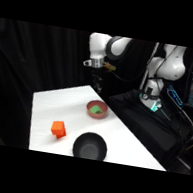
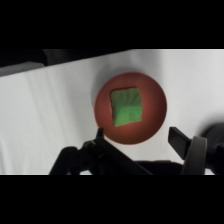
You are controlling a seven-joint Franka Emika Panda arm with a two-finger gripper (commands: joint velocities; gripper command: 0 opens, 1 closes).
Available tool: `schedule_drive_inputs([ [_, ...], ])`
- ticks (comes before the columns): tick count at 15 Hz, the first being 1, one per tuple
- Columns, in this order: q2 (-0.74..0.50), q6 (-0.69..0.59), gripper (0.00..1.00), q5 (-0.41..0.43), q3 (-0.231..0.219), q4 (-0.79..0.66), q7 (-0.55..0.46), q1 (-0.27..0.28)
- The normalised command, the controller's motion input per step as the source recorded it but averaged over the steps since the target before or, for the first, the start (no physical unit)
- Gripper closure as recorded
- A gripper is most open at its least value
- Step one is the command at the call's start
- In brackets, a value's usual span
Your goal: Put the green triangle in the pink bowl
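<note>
The green triangle (image 1: 97,111) (image 2: 126,106) lies inside the pink bowl (image 1: 90,105) (image 2: 152,95), resting on its bottom. The bowl stands near the right edge of the white table. My gripper (image 1: 99,81) (image 2: 139,139) hangs well above the bowl, toward the table's far side. It is open and holds nothing. In the wrist view the two dark fingers (image 2: 99,136) stand wide apart at the bowl's lower rim, and the block shows whole between them.
An orange-red cube (image 1: 58,129) sits on the table's left front part. A larger black bowl (image 1: 90,146) stands at the front edge, near the pink bowl. The arm's base (image 1: 161,74) and cables are at the right, beyond the table (image 1: 68,105).
</note>
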Motion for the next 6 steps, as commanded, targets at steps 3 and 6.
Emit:
schedule_drive_inputs([
  [3,-0.22,-0.25,0.0,-0.054,-0.072,0.1,-0.06,0.031],
  [6,-0.14,-0.16,0.0,0.034,-0.069,0.11,-0.08,0.052],
])
